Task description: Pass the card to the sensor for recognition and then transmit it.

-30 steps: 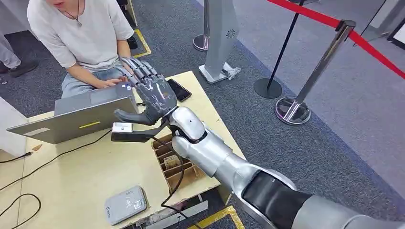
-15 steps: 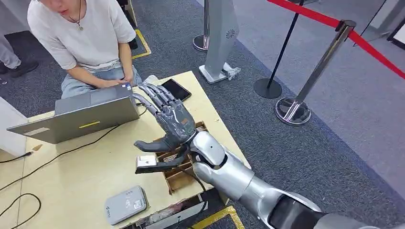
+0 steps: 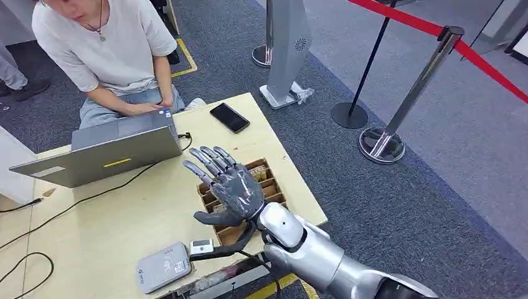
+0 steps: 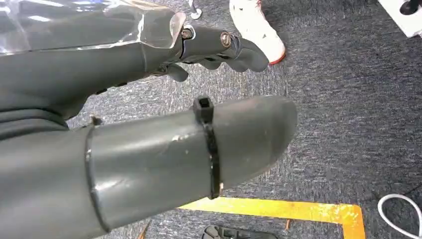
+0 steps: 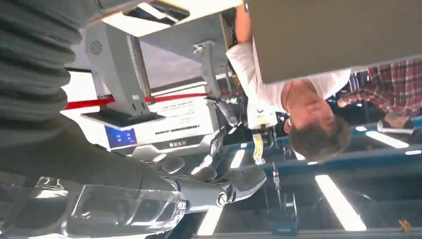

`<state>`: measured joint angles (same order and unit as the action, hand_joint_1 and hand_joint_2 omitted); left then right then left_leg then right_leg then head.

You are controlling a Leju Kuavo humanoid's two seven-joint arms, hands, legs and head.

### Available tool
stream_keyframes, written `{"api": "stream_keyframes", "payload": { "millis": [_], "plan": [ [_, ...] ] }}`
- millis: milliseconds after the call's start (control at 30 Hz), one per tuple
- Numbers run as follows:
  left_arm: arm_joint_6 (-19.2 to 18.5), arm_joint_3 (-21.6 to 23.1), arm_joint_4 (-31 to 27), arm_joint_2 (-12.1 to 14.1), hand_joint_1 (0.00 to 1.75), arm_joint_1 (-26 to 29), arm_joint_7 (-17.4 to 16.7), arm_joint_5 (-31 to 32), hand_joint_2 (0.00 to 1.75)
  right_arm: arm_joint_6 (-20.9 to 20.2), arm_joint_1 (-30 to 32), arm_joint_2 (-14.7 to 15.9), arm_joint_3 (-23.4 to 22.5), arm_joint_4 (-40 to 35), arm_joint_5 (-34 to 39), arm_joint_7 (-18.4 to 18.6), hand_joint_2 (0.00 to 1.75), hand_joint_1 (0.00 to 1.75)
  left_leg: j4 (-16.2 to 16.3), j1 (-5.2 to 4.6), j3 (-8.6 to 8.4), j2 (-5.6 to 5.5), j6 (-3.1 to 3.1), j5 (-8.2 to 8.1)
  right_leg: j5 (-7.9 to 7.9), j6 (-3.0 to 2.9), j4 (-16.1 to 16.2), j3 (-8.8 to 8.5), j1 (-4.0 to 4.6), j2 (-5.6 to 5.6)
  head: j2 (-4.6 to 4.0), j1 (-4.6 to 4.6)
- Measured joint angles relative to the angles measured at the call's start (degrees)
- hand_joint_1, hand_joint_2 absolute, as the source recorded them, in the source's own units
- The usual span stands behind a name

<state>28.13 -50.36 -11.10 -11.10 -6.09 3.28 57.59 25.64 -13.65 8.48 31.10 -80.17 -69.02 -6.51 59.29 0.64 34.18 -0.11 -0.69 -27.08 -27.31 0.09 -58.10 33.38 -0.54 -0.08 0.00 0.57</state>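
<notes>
Looking down from the head view, the robot's right hand (image 3: 229,190) hovers over a pale wooden table (image 3: 112,218), close to its near right corner. The fingers are spread wide and straight, with the back of the hand facing up, and the right wrist view shows nothing held in it.

Directly beneath the hand and partly hidden by it is a slotted cardboard box (image 3: 264,180). Its long axis runs from the table's near edge toward the far edge. The card seems to be standing in one of these slots, though the hand covers most of them and I cannot pick out a single card.

A grey, flat sensor (image 3: 163,266) lies at the near edge of the table. It is to the left of the box and near it but not touching.

The left hand (image 4: 99,64) hangs over carpeted floor with its fingers loose and nothing in them, so the right hand is much the nearer one. The card is probably still to be picked up. That would mean reaching straight down into the box, then carrying the card left along the near edge to the sensor.
</notes>
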Motion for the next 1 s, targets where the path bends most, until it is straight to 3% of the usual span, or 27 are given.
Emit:
{"api": "stream_keyframes", "payload": {
  "millis": [533,867,900,933,967,1000],
  "plan": [
    [-0.41,-0.07,0.0,0.0,0.0,-0.02,0.0,-0.22,0.0,-10.38,-0.87,0.72,1.55,2.56,1.64,1.11,1.75,0.0,0.0,0.0,0.0,0.0,0.0,0.0,0.0,0.0,0.0,0.0,0.0,0.0,0.0,0.0],
    [0.09,-1.07,0.0,-0.22,0.0,-0.1,-0.61,-0.83,0.0,-11.8,-1.74,1.24,1.62,2.71,3.43,1.22,1.75,0.0,0.0,0.0,0.0,0.0,0.0,0.0,0.0,0.0,0.0,0.0,0.0,0.0,0.0,0.0],
    [0.09,-1.07,0.0,-0.22,0.0,-0.1,-0.61,-0.85,0.0,-11.8,-1.84,1.25,1.62,2.71,3.43,1.22,1.75,0.07,0.0,0.0,0.0,0.0,0.0,0.0,0.0,0.0,0.0,0.0,0.0,0.0,0.0,0.0],
    [0.09,-1.07,0.0,-0.22,0.0,-0.1,-0.59,-0.85,0.0,-11.8,-1.94,1.25,1.62,2.71,3.43,1.22,1.75,0.31,0.0,0.0,0.0,0.0,0.0,0.0,0.0,0.0,0.0,0.0,0.0,0.0,0.0,0.0],
    [0.09,-1.07,0.0,-0.22,0.0,-0.1,-0.57,-0.85,0.0,-11.8,-2.0,1.25,1.6,2.71,3.43,1.25,1.75,0.37,0.0,0.0,-0.01,0.0,0.0,0.0,0.0,0.0,0.0,0.0,0.0,0.0,0.0,0.0],
    [0.09,-1.07,0.0,-0.22,0.0,-0.1,-0.57,-0.85,0.0,-11.8,-2.02,1.25,1.6,2.69,3.45,1.31,1.75,0.68,0.0,0.0,-0.01,0.0,0.0,0.0,0.0,0.0,0.0,0.0,0.0,0.0,0.0,0.0]
  ]
}}
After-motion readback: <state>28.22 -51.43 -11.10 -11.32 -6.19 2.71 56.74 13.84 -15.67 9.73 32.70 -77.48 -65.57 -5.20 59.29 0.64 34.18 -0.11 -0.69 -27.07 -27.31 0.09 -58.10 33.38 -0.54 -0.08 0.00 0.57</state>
